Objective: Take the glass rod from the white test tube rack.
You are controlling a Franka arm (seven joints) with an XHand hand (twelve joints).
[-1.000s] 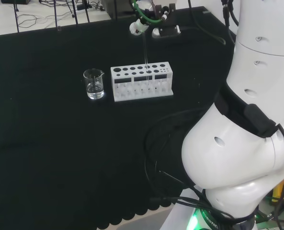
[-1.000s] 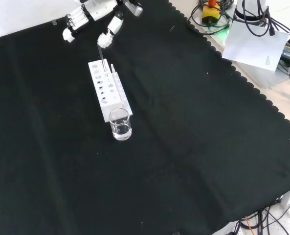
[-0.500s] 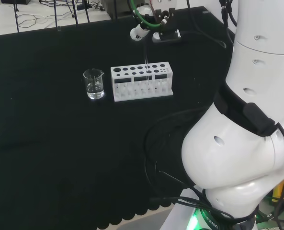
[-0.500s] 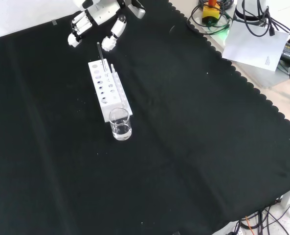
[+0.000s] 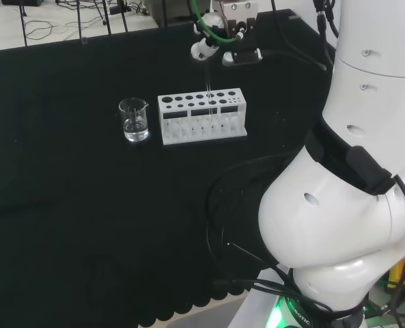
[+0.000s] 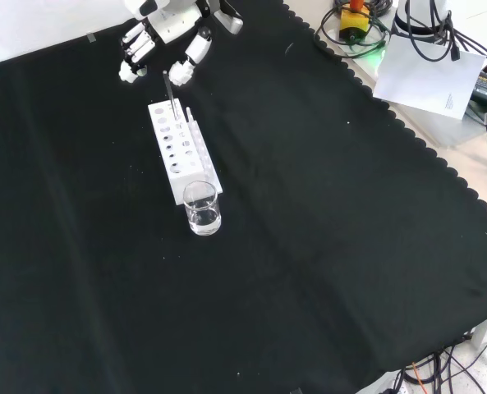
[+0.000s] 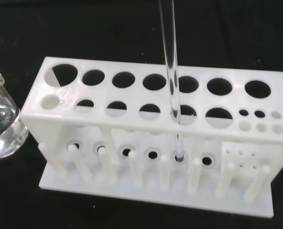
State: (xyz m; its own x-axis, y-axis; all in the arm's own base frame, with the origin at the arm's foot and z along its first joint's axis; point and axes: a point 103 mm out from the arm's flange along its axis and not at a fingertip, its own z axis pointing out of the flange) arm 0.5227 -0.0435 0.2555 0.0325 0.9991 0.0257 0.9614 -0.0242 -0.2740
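You are seeing a glass beaker [image 6: 202, 208] sitting just beside the white test tube rack [image 6: 182, 149] at its near end in the front view. The glass rod [image 7: 172, 76] is standing upright in a rack hole. The hand [image 6: 163, 33] is hovering above its top, fingers spread and holding nothing.

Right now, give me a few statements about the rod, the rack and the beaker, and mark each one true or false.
1. The glass rod stands upright in a hole of the white test tube rack. True.
2. The hand has lifted the rod clear of the rack. False: the rod's lower end sits in the rack's base.
3. A clear beaker stands on the cloth just off one end of the rack. True.
4. The beaker lies tipped on its side. False: it stands upright.
5. Test tubes fill the rack's holes. False: only the rod occupies one.
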